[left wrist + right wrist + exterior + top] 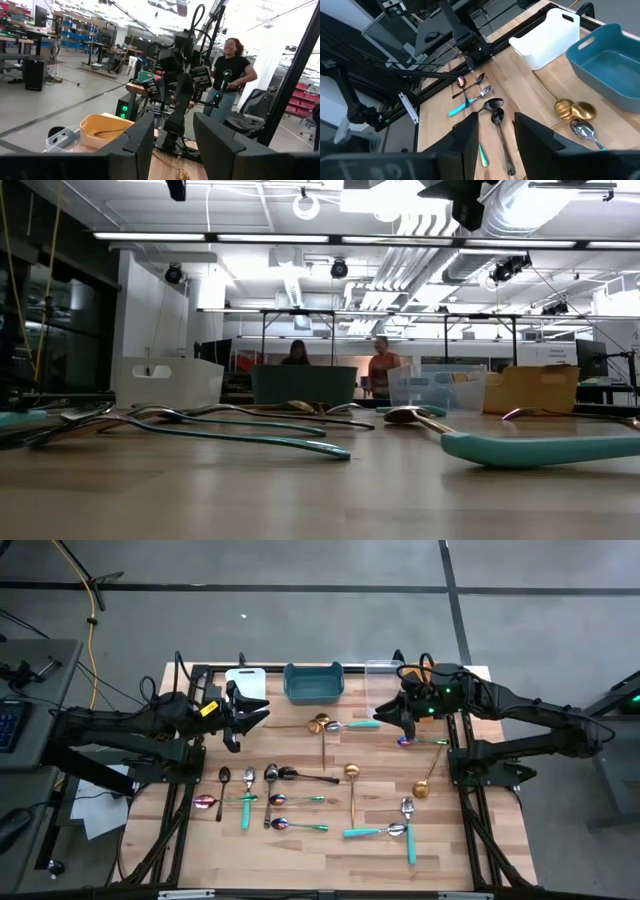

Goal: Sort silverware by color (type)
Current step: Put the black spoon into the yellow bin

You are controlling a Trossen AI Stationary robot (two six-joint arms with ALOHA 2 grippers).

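The silverware lies flat and scattered on the wooden table (300,860): gold spoons (320,725), a teal-handled silver spoon (352,725), dark spoons (290,775), an iridescent spoon (403,741) and more teal-handled pieces (375,831). My left gripper (262,712) hovers at the far left, pointing across the table, open and empty (174,140). My right gripper (378,716) hovers at the far right above the teal-handled spoon, also open and empty (496,135). In the right wrist view, dark spoons (495,107) and gold spoons (575,110) lie beyond the fingers.
Along the far edge stand a white bin (245,680), a teal bin (313,680), a clear bin (385,672) and an orange bin (102,130). Black frame rails (470,820) run down both sides of the table. A person (230,75) stands beyond the right arm.
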